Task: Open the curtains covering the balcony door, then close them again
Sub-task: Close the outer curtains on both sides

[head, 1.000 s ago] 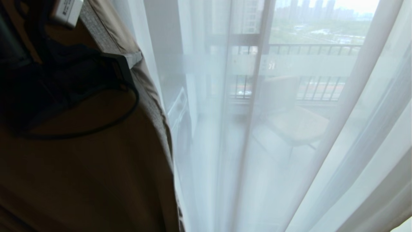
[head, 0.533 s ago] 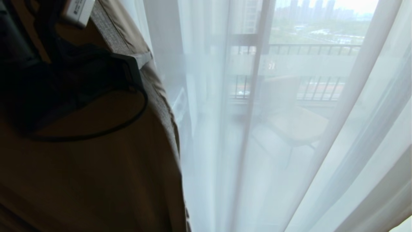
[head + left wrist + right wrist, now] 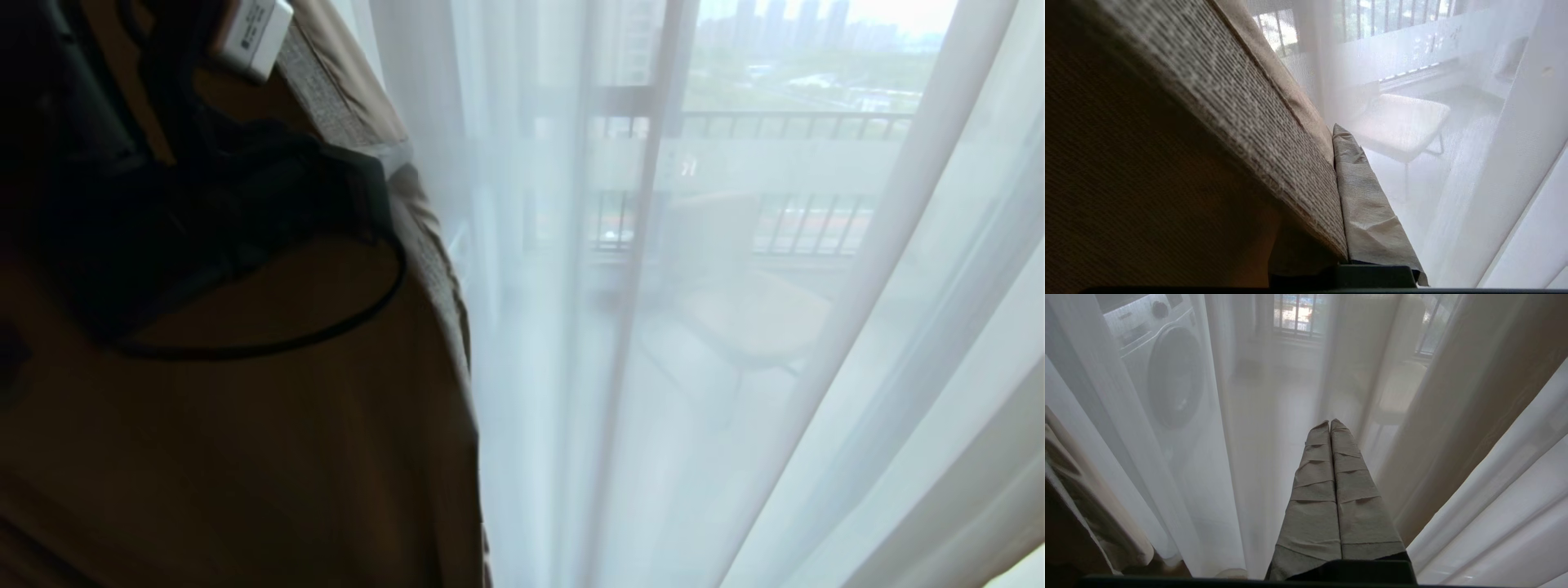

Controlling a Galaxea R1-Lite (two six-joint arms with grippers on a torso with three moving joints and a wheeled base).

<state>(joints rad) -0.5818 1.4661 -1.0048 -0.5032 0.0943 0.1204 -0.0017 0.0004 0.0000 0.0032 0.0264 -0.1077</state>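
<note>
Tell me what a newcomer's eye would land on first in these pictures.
The dark beige drape fills the head view's left half, with the left gripper shut on its ribbed edge. To its right, bright white sheers veil the balcony door, a chair and railing faint behind them. In the right wrist view, the right gripper is shut on nothing, pointing at the sheers, a washing machine ghosting through.

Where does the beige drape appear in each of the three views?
Head view: beige drape fills the left side.
Left wrist view: it covers the left half, clamped by the left gripper.
Right wrist view: only a strip at the left edge.
Shared landmark: balcony chair, behind the sheers.
</note>
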